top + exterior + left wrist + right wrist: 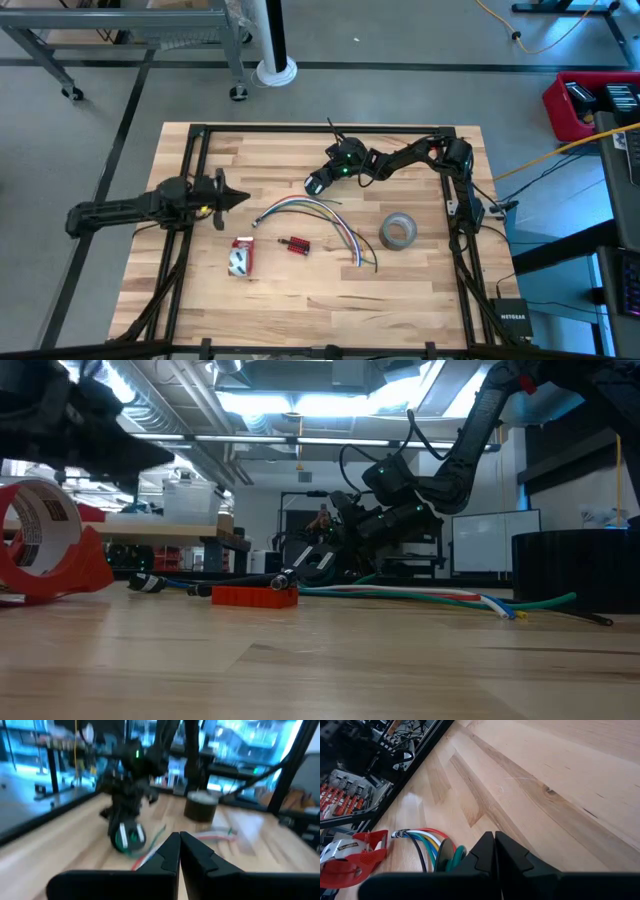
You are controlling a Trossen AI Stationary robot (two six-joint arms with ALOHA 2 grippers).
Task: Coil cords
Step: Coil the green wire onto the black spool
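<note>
A small round bundle of dark cord with a teal sheen (446,855) stands on edge on the table right beside my right gripper (494,839). It also shows in the left wrist view (129,837). My right gripper (314,184) is shut, low over the table's far middle. A loose fan of coloured wires (320,210) lies flat on the table, just near of it. My left gripper (243,197) is shut and empty above the table's left side, pointing toward the right arm. My right gripper's shut fingers (480,851) stand close against the small bundle (451,856), with nothing visible between them. I cannot tell whether the outer side of one finger touches the bundle.
A grey tape roll (398,231) lies flat at the right. A red tape dispenser (241,257) and a small red block (294,245) lie near the middle front. A black frame (300,129) runs along the table's far edge and sides.
</note>
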